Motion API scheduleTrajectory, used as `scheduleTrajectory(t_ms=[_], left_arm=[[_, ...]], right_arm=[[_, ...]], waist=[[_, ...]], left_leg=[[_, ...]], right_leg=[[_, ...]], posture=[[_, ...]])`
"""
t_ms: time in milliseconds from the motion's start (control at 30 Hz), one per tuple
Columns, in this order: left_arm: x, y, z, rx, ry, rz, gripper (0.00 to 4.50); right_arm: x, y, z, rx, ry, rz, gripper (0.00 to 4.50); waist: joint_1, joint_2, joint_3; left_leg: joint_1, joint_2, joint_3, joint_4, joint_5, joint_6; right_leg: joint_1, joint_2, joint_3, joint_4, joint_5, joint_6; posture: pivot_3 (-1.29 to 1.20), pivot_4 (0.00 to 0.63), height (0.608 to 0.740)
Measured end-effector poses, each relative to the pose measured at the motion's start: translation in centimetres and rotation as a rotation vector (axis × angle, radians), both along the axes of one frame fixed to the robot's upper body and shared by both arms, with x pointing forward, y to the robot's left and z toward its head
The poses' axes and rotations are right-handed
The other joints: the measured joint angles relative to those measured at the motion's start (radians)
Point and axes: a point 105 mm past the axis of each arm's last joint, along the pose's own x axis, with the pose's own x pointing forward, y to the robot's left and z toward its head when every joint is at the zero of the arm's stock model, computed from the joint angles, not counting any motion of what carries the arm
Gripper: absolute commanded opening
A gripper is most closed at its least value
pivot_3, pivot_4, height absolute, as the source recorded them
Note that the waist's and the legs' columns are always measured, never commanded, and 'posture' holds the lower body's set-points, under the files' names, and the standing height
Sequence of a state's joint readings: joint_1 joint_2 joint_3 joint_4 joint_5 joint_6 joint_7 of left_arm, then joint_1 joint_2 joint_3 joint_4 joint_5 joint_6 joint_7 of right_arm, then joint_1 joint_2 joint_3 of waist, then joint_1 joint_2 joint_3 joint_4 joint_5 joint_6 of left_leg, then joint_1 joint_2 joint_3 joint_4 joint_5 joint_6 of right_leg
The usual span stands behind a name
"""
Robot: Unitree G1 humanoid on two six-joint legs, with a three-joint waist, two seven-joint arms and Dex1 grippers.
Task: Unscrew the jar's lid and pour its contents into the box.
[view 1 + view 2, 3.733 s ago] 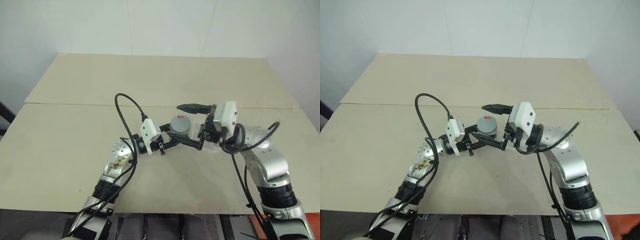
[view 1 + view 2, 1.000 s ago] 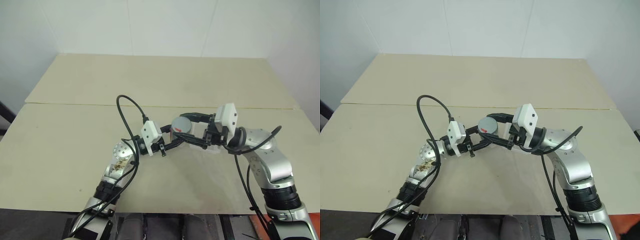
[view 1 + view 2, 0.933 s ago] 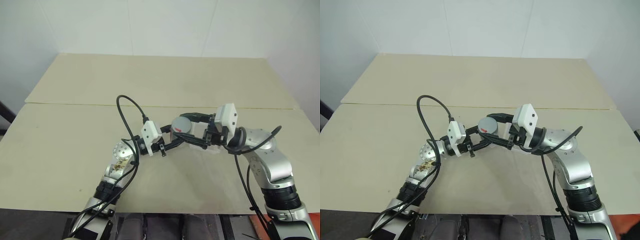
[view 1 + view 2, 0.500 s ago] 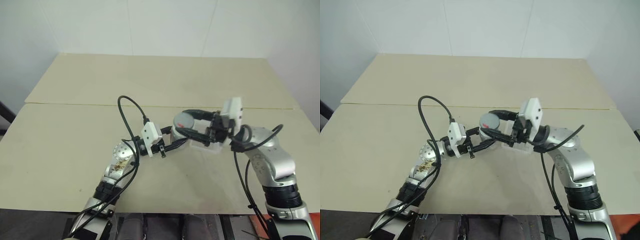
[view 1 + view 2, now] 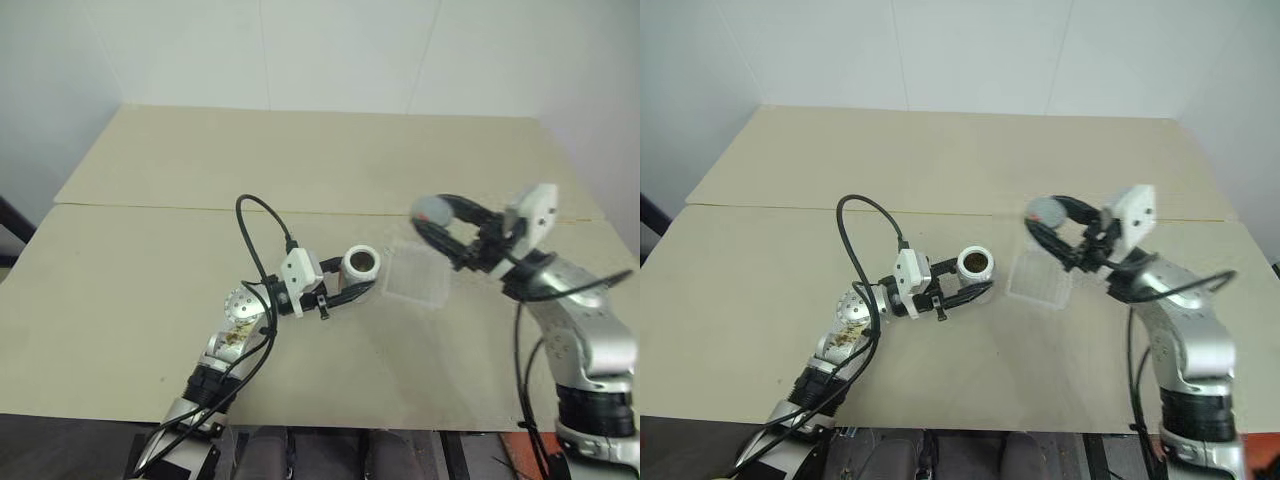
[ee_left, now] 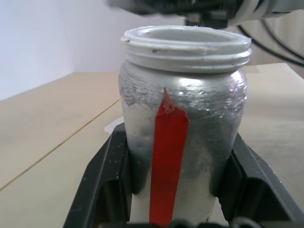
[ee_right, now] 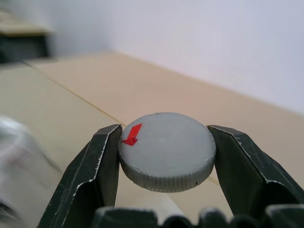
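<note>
right gripper: two black angular fingers clamped on the rim of the lid, a flat grey disc with a knurled edge and a small red mark, held in the air above the far side of the box. left gripper: black fingers closed around the jar, an upright silver-grey cylinder of rough, brushed finish with a red stripe and a pale threaded mouth, open, just beside the box. box: shallow clear plastic rectangle with rounded corners, flat on the matte beige table.
</note>
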State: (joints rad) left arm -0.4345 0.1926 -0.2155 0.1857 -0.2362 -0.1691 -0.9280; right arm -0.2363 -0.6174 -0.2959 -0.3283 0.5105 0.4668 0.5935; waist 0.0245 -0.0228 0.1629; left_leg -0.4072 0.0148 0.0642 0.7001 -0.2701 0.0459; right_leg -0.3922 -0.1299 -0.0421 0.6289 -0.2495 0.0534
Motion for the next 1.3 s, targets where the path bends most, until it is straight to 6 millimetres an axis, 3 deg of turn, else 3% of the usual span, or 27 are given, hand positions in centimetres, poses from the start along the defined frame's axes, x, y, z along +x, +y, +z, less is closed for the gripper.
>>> scheduleTrajectory(t_ms=[100,233,533,567,667,733,900,1000,1100,1233,1300], left_arm=[[0.1,0.0,0.0,-0.002,-0.001,0.006,1.91],[0.4,-0.3,0.7,-0.004,-0.021,0.006,1.91],[1.4,-0.7,0.5,0.017,-0.021,0.026,1.91],[1.6,-0.6,0.6,0.013,-0.026,0.038,1.91],[2.3,-0.3,1.2,0.0,-0.047,0.066,1.91],[2.6,-0.2,1.7,-0.006,-0.07,0.077,1.91],[4.1,-0.4,3.1,0.009,-0.119,0.112,1.91],[5.2,-1.0,3.5,0.051,-0.158,0.134,1.91],[6.4,-2.2,3.3,0.152,-0.23,0.152,1.91],[7.5,-3.3,3.0,0.24,-0.306,0.183,1.91],[8.6,-5.0,2.8,0.417,-0.497,0.225,1.91]], right_arm=[[-0.7,-3.3,-2.3,-0.044,0.15,-0.175,2.77],[-1.7,-5.2,-5.6,-0.066,0.328,-0.291,2.77],[-2.7,-5.5,-10.2,-0.072,0.598,-0.336,2.77],[-2.8,-5.6,-10.5,-0.079,0.622,-0.335,3.49],[-3.2,-5.8,-10.9,-0.118,0.656,-0.33,4.33],[-3.7,-6.1,-11.3,-0.154,0.676,-0.315,4.48],[-4.3,-6.1,-11.0,-0.212,0.661,-0.295,4.48],[-3.8,-5.8,-9.4,-0.265,0.549,-0.308,4.48],[-3.5,-4.4,-6.8,-0.307,0.393,-0.264,4.48],[-4.0,-3.8,-5.6,-0.36,0.319,-0.221,4.48],[-4.8,-3.6,-5.2,-0.382,0.296,-0.215,4.48]], waist=[[-0.001,0.0,0.0],[-0.011,0.001,0.0],[-0.012,0.001,-0.001],[-0.012,0.001,-0.001],[-0.009,0.001,-0.001],[-0.006,0.001,-0.001],[-0.003,0.001,-0.001],[-0.003,0.001,-0.001],[-0.003,0.001,-0.001],[0.003,0.001,0.0],[0.014,-0.001,0.0]], left_leg=[[0.001,0.0,0.0,0.0,-0.002,0.004],[0.002,0.0,0.0,0.0,-0.002,0.004],[0.001,-0.001,0.0,-0.001,-0.003,0.005],[0.001,0.0,0.0,0.0,-0.003,0.005],[0.001,0.0,-0.001,0.0,-0.003,0.005],[0.001,-0.001,-0.001,0.0,-0.003,0.005],[0.001,-0.001,0.0,0.001,-0.003,0.005],[0.001,-0.001,0.0,0.001,-0.003,0.005],[0.001,-0.001,-0.001,0.001,-0.003,0.005],[-0.001,-0.002,0.0,0.001,-0.003,0.006],[-0.005,-0.002,-0.001,0.003,-0.004,0.006]], right_leg=[[0.0,0.0,0.0,-0.001,0.0,0.0],[0.0,0.0,0.001,-0.002,0.0,0.0],[0.0,0.0,0.001,-0.002,0.0,0.0],[0.0,0.0,0.001,-0.002,0.0,0.0],[0.0,0.0,0.001,-0.003,0.0,0.0],[0.0,0.0,0.001,-0.003,0.0,0.0],[0.001,0.0,0.001,-0.003,0.0,0.0],[0.0,0.0,0.001,-0.003,0.0,0.0],[0.0,0.0,0.001,-0.004,0.0,0.0],[0.001,0.0,0.0,-0.003,0.001,0.002],[-0.001,0.0,-0.001,-0.004,0.001,0.002]], posture=[[0.0,0.15,0.74],[0.0,0.15,0.74],[0.0,0.15,0.74],[0.0,0.15,0.74],[0.0,0.15,0.74],[0.0,0.15,0.74],[0.0,0.15,0.74],[0.0,0.15,0.74],[0.0,0.15,0.74],[0.0,0.15,0.74],[0.0,0.15,0.74]])
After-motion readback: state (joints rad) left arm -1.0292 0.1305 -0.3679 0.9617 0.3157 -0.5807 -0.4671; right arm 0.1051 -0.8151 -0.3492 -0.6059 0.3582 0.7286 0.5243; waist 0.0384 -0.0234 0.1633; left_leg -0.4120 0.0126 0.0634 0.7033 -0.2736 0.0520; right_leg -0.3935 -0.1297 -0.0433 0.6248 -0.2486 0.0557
